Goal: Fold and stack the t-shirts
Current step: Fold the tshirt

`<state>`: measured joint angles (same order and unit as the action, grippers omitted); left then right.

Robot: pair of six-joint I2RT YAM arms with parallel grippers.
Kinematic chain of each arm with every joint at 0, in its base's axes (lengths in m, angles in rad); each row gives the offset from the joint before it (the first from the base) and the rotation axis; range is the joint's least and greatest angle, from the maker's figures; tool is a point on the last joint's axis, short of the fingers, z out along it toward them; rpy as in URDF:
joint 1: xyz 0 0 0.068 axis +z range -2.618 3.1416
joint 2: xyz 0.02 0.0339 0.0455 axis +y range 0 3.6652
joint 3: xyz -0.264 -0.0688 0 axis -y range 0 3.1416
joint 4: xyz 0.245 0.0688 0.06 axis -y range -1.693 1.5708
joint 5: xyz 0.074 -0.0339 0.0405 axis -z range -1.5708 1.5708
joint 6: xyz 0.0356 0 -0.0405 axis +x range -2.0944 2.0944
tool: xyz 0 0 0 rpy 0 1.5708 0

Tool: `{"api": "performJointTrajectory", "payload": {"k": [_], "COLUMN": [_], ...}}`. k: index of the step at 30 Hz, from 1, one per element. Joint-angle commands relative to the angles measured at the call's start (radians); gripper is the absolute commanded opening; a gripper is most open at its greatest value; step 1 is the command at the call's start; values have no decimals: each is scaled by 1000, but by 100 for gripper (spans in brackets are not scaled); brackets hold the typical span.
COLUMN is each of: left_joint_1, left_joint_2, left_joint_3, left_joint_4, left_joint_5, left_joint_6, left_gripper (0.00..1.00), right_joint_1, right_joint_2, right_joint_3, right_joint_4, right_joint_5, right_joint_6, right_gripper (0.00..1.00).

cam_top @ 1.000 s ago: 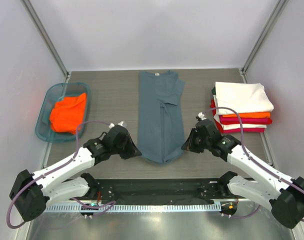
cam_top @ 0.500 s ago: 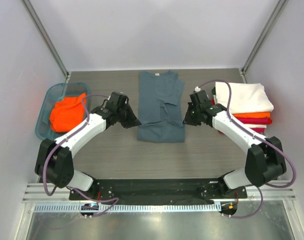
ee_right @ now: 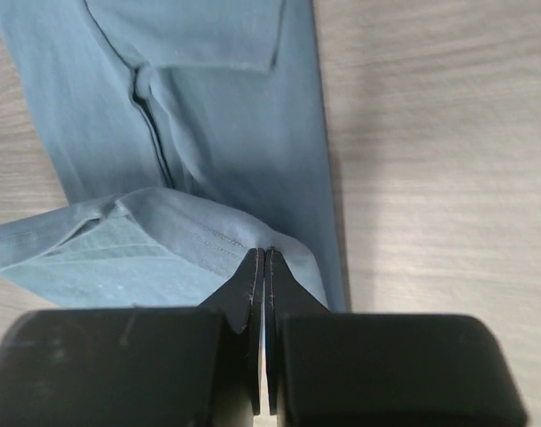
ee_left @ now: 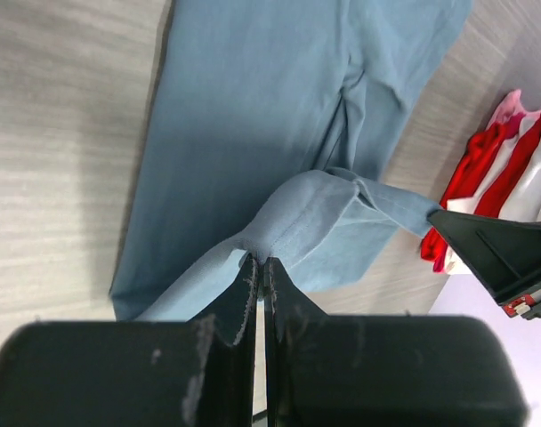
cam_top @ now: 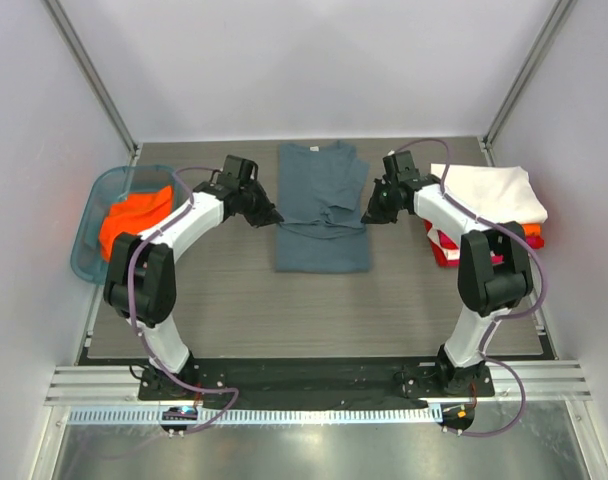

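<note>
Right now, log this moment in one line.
left gripper: shut on slate blue-grey cotton t-shirt hem | right gripper: shut on hem | hem: lifted over mid-shirt

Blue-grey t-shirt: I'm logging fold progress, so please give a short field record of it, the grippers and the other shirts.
shirt: blue-grey t-shirt on the table, collar at the far end, lower part doubled back over its middle
left gripper: shut on the hem's left corner
right gripper: shut on the hem's right corner
stack: folded shirts at the right, white on top, red and orange below
basket: teal basket at the left, holding a crumpled orange shirt
fold: hem held up, not yet laid flat
</note>
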<state>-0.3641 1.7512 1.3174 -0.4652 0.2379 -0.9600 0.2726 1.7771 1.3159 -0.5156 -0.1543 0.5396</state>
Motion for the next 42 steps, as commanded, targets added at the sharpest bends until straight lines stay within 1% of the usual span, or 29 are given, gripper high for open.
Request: {"api": "performJointTrajectory", "payload": {"k": [1, 7, 18, 24, 35, 36, 38, 39, 40, 42], "left_joint_1": [19, 43, 77, 88, 103, 103, 103, 103, 103, 103], "left_joint_2": [43, 106, 177, 206, 218, 229, 270, 284, 295, 297], "left_joint_3": [62, 88, 141, 170, 235, 249, 272, 296, 304, 303], "left_joint_4": [39, 66, 86, 88, 77, 80, 70, 59, 36, 25], "left_joint_5": [54, 69, 115, 138, 133, 141, 159, 173, 178, 179], "left_joint_6": [9, 0, 0, -2, -6, -3, 1, 6, 9, 18], "left_gripper": [0, 0, 0, 0, 0, 3, 15, 29, 33, 41], "right_joint_1": [-16, -39, -58, -75, -98, -98, -98, -98, -98, -98], "right_joint_2": [34, 116, 192, 200, 232, 240, 260, 263, 263, 239], "right_joint_3": [86, 158, 218, 240, 295, 301, 313, 315, 307, 289], "right_joint_4": [26, 31, 35, 32, 34, 34, 34, 34, 34, 35], "right_joint_5": [-48, -77, -99, -111, -137, -140, -136, -134, -134, -131], "right_joint_6": [-13, 0, 14, 19, 28, 28, 33, 34, 36, 33], "right_gripper": [1, 1, 1, 1, 2, 10, 29, 40, 45, 47]}}
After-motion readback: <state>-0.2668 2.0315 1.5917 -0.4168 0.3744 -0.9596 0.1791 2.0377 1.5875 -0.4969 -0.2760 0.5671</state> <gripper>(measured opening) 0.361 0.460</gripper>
